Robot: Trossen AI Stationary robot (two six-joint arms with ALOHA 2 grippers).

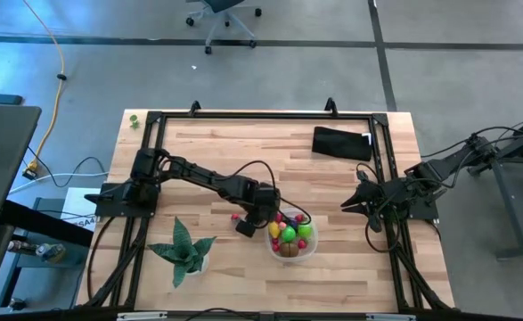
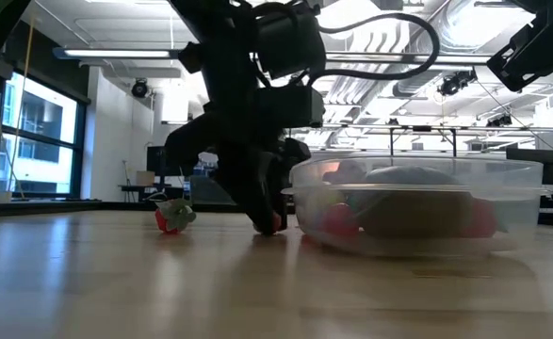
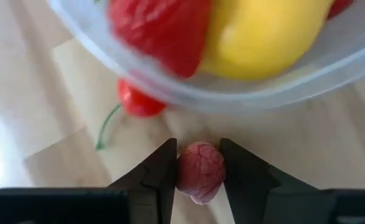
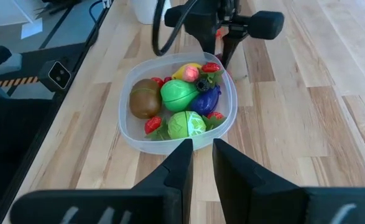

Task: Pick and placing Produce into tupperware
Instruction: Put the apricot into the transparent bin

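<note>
High cam overhead, low cam table-level; both show tupperware [image 1: 292, 243].

- Tupperware [image 1: 307, 251]: on the counter [image 1: 243, 156], near its front edge, between my two arms.
- Produce [image 4: 181, 93]: most pieces piled inside the tupperware.
- Raspberry [image 3: 200, 171]: on the counter just outside the tupperware wall, between the fingers of my left pincer [image 3: 198, 177].
- Cherry [image 3: 137, 102]: on the counter, touching the tupperware wall.
- Potted plant [image 1: 183, 251]: left of the tupperware, front of counter.
- Pouch [image 1: 342, 143]: far back right.
- Right pincer [image 1: 348, 205]: right of the tupperware, apart.
</note>
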